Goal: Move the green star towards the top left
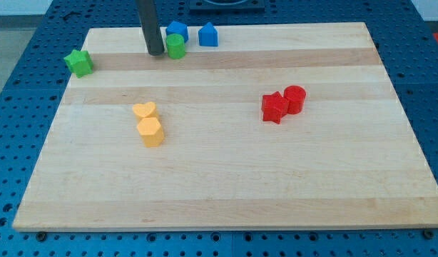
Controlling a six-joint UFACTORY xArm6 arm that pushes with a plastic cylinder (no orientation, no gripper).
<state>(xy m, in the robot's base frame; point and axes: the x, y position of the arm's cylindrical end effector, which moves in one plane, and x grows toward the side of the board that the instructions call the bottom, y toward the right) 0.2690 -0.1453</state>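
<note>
The wooden board [226,178] carries eight blocks. My rod has no claw, so nothing is grasped; my tip [155,53] stands near the top edge, just left of the green cylinder [175,47]. The green star [78,63] already lies at the left edge near the top-left corner. Next I should probably come behind it, carefully. Count: two green, two blue [208,35], two yellow [150,132], two red [276,108].
</note>
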